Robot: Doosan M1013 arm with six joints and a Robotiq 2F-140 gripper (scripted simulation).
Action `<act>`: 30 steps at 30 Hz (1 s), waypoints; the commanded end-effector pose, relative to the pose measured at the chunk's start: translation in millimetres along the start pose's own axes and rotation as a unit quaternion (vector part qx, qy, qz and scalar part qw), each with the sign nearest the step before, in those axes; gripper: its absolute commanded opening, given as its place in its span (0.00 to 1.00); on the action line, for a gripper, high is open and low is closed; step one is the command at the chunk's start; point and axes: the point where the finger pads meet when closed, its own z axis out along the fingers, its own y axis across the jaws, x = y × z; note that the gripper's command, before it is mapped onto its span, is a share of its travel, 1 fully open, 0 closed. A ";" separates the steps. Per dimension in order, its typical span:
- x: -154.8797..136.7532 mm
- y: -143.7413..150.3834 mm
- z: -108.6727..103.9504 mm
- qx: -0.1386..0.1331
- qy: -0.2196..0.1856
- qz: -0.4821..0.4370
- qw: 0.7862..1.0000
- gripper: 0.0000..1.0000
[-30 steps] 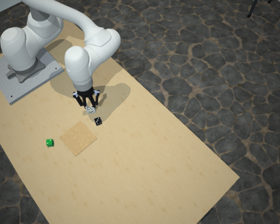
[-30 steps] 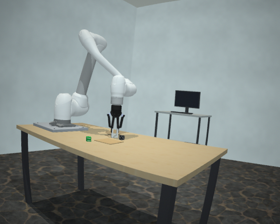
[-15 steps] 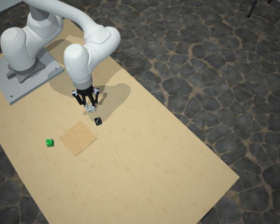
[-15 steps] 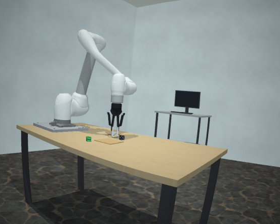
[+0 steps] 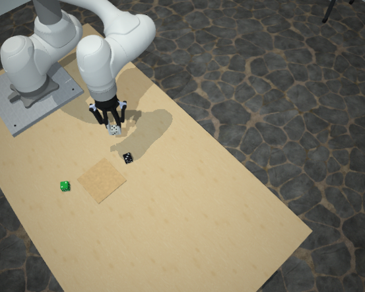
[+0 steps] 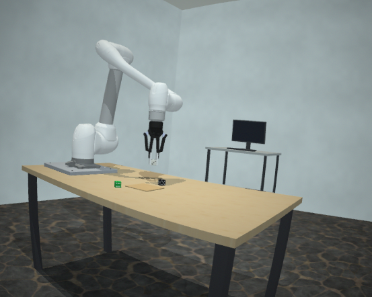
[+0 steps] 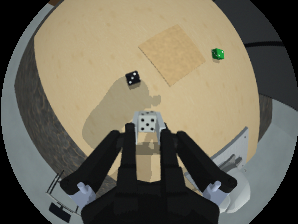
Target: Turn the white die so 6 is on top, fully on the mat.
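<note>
My gripper (image 5: 114,128) (image 6: 153,160) (image 7: 147,118) is shut on the white die (image 5: 113,130) (image 6: 153,162) (image 7: 147,125) and holds it above the table. In the wrist view the die's upper face shows five pips, and part of a side face shows beyond it. Its underside is hidden. The tan mat (image 5: 101,180) (image 6: 144,187) (image 7: 172,55) lies flat on the table with nothing on it. The black die (image 5: 128,158) (image 6: 161,182) (image 7: 132,78) lies beside one corner of the mat. The green die (image 5: 65,185) (image 6: 118,184) (image 7: 218,53) lies on the other side of it.
The wooden table (image 5: 186,215) (image 6: 203,208) bears the arm's grey base plate (image 5: 21,122) (image 6: 68,168) at one end. A desk with a monitor (image 6: 249,132) stands behind, away from the table. The black die is the nearest loose die to the gripper.
</note>
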 end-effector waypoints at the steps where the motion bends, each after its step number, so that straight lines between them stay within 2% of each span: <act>1: 0.0 0.0 -2.5 0.000 0.000 0.000 1.000 0.16; 11: 0.3 0.1 -3.1 0.000 0.000 -0.001 1.000 0.16; 13: 7.6 2.1 -3.4 0.000 0.000 -0.015 1.000 0.16; 17: 59.6 20.1 -5.3 0.000 0.000 -0.114 0.993 0.16; 19: 59.6 20.1 -5.3 0.000 0.000 -0.114 0.993 0.16; 21: 94.4 35.8 -6.3 0.000 0.000 -0.181 0.984 0.16; 24: 111.7 44.8 -6.7 0.000 0.000 -0.214 0.977 0.16; 26: 136.9 59.5 -7.2 0.000 0.000 -0.263 0.965 0.16; 30: 152.4 69.4 -7.5 0.000 0.000 -0.293 0.956 0.16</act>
